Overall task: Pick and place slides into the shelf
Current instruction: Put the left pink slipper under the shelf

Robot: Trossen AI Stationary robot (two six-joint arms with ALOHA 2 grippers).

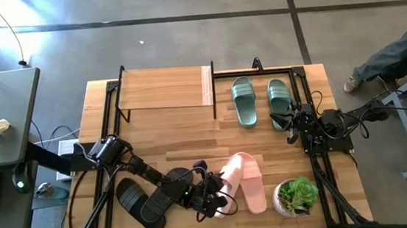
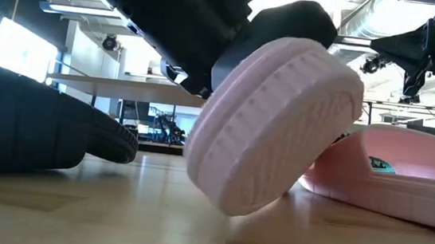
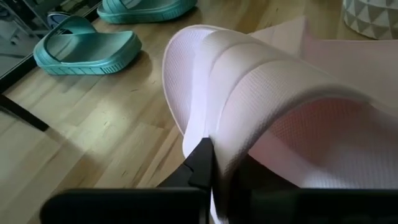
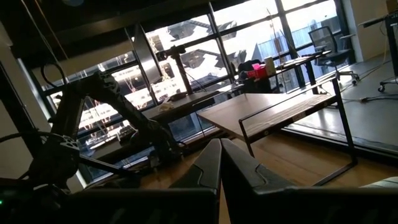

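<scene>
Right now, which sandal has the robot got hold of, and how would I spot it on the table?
Start at the small potted green plant at the near right corner of the wooden table. Just left of it lie two pale pink ribbed slide sandals; the left arm's fingers grip the left one, the tilted pink sandal. It is lifted on edge, while its twin, the flat pink sandal, rests flat.

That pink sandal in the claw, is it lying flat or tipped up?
Tipped up: the left claw grips the pink sandal, balanced on one edge.
</scene>
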